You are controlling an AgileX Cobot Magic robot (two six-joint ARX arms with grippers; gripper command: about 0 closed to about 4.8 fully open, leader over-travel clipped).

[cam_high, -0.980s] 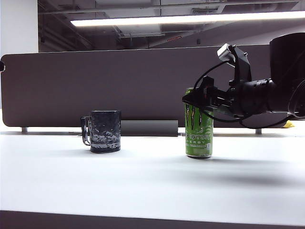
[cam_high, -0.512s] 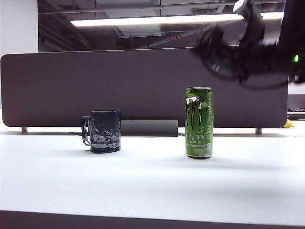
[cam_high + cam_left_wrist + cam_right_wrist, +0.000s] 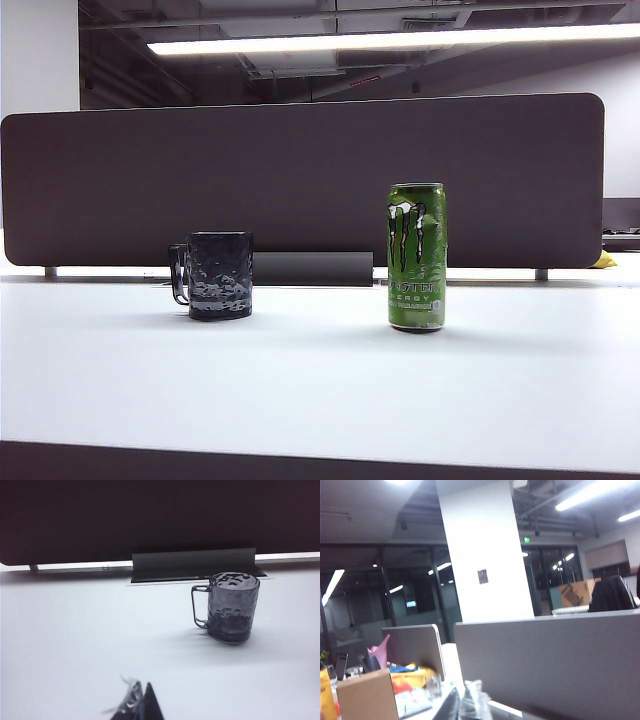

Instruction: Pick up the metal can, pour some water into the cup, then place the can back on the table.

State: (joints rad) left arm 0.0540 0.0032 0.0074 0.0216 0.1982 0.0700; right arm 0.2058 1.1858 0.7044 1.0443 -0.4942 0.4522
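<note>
The wide, flat white desk [image 3: 320, 390] carried both task objects in front of a long dark brown divider panel [image 3: 300, 180], which closed off the rear and kept the working area plain and uncluttered. Neither arm showed in the exterior view, so the desk surface stood open to the camera.

The tall, slim bright-green metal can [image 3: 417, 257] with its black claw-mark logo stood upright on the desk, right of centre and well apart from the cup, with nothing gripping it; judged from that, the can had been set down as the task's last step asks. The short, dark smoky-grey dimpled glass cup [image 3: 220, 275] stood upright left of centre, its handle turned away from the can, so the can-facing side was free for pouring. Whether water lay inside could not be told through the dark glass.

The left end effector [image 3: 140, 705] hung near the desk, short of the cup [image 3: 232, 607], its fingertips drawn together on nothing. The right end effector [image 3: 465, 702] pointed away over the office, off the desk, its fingers likewise pressed together and empty, presumably parked clear of both objects.
</note>
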